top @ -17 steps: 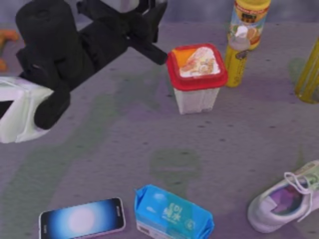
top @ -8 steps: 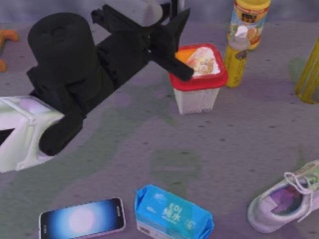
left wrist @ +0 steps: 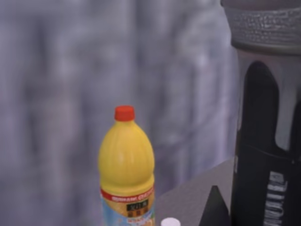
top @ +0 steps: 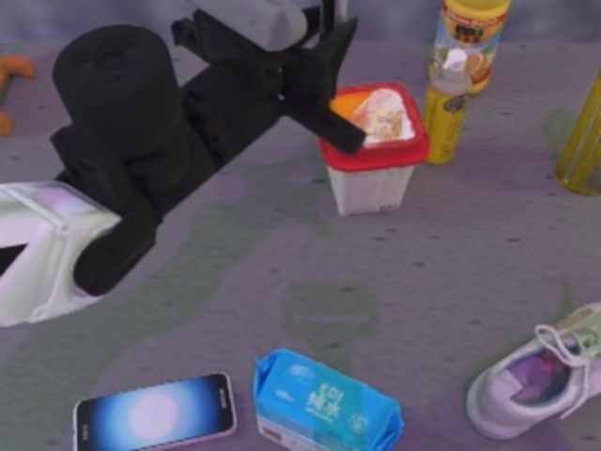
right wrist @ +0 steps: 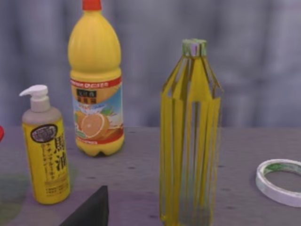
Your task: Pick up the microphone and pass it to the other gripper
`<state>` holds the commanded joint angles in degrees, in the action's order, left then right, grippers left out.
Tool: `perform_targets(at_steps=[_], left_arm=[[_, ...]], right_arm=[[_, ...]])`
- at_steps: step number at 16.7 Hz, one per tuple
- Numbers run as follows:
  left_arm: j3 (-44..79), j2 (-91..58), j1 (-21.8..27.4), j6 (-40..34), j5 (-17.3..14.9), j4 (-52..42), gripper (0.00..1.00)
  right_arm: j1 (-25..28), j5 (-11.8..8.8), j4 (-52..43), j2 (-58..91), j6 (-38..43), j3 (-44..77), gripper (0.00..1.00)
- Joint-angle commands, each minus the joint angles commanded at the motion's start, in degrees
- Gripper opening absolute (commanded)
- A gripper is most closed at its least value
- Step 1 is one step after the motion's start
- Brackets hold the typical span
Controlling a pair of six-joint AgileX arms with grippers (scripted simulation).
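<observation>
- The left gripper [top: 324, 85] hangs at the far side of the tabletop [top: 451, 263], partly over the red-lidded tub [top: 376, 141]. The microphone [left wrist: 263, 165] is up in the air with it, its mesh head uppermost in the left wrist view.
- I judge the left fingers to be clamped on the black handle, since the microphone is off the tabletop. The contact itself is hidden.
- The right gripper [right wrist: 89, 209] shows only as a black tip in its own wrist view and is out of the top view. I cannot tell whether it is open or closed.
- For a good handover, I'd bring the right arm in open and aim for the bare stretch of handle, clear of the left fingers.
- The left should let go only once the right has closed firmly.
- The tub sits right under the meeting spot, and the pump bottle [right wrist: 44, 155] and orange juice bottle [right wrist: 96, 94] stand near it. The approach should stay high.
- White lettering runs along the microphone handle, cut off and unreadable.
- The juice label shows a sliced orange, with print too small to read.
- The pump bottle carries bold black Chinese characters.
- The blue pack [top: 324, 404] bears white lettering I cannot make out.
</observation>
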<state>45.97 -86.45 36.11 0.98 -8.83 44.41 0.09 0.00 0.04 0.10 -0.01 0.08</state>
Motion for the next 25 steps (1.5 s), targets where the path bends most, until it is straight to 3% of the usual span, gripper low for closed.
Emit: perform_targets(at_steps=[5, 17, 21, 25], left_arm=[[0.0, 0.0, 0.0, 0.0, 0.0, 0.0, 0.0], [0.0, 0.0, 0.0, 0.0, 0.0, 0.0, 0.0], [0.0, 0.0, 0.0, 0.0, 0.0, 0.0, 0.0], [0.0, 0.0, 0.0, 0.0, 0.0, 0.0, 0.0]], right_arm=[[7.2, 0.9, 3.2, 9.3, -0.4, 6.5, 1.0], [37.6, 5.5, 20.9, 59.4, -1.1, 38.9, 1.0], [42.3, 6.2, 22.8, 66.5, -1.4, 43.1, 1.0], [42.5, 6.3, 22.9, 66.9, -1.4, 43.3, 1.0]])
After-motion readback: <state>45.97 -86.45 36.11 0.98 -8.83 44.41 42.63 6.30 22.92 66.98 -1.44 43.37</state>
